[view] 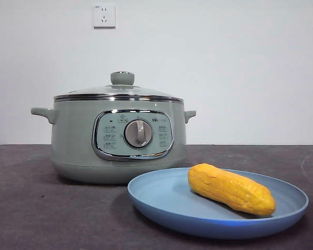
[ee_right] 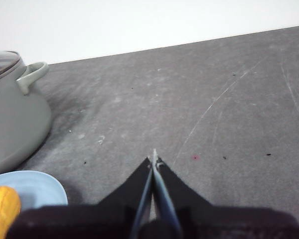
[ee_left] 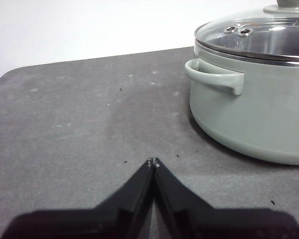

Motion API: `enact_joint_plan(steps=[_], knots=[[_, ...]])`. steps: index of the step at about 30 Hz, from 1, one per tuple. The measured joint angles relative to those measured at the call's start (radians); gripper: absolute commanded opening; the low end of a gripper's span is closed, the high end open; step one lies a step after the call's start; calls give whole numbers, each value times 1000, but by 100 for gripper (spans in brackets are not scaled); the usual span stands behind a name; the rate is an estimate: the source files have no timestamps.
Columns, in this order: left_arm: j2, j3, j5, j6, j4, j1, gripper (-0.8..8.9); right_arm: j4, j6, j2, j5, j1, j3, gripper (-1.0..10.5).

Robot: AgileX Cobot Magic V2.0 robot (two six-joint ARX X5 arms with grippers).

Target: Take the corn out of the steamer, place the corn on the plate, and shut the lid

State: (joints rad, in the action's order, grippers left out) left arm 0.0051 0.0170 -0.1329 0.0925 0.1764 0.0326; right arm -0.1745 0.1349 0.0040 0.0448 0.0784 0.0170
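Steamer (view: 117, 140): sage-green pot, upright on the worktop (view: 36, 208), two side handles, chrome-framed panel with silver dial (view: 138, 133) facing front. Contents not visible.
Lid (view: 118, 91): glass dome, chrome rim, green knob; seated on the steamer, closed.
Plate (view: 161, 200): light blue, shallow, on the worktop just in front of the steamer and to its side.
Corn (view: 231, 189): yellow-orange cob lying on the plate, tilted across its middle.
Left claw (ee_left: 153, 162): jaws pressed together, empty, above bare worktop beside the steamer's handle.
Right claw (ee_right: 153, 155): jaws together, empty, near the plate's edge.
Worktop: dark grey, speckled, faintly scratched.
Room: white wall, socket (view: 104, 15) above the steamer.
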Motion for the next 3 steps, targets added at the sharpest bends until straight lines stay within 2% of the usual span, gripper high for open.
enact_joint_plan(steps=[3], knots=[[0, 0, 0, 0, 0, 0, -4, 0, 0, 0, 0, 0, 0, 1]])
